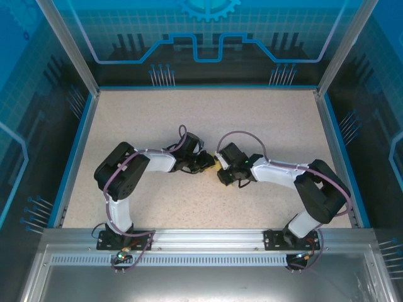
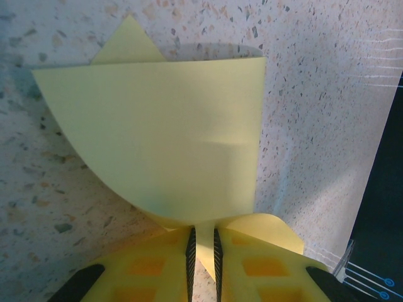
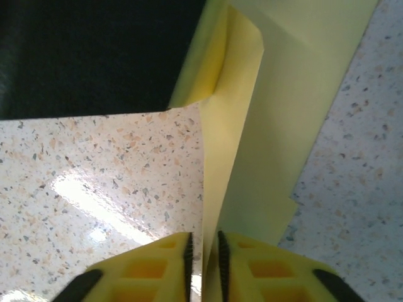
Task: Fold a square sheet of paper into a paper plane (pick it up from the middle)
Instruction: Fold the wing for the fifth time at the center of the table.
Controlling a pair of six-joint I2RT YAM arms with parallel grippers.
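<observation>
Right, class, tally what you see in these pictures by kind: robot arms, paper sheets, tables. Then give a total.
Robot arms: 2, the left arm and the right arm
Paper sheets: 1, the sheet of paper, pale yellow, partly folded, pinched in the left arm's jaws
Tables: 1, the table
Total: 4

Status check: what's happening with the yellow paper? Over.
Left gripper shut on sheet of paper. Right gripper still closing on it. Sheet curled between them. Nothing in the way.

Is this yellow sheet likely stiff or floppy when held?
Probably floppy: the yellow sheet curves in a bow beyond the left pincer. Likely light: a pinch by the left pincer holds it. Probably creases easily; folds show.
</observation>
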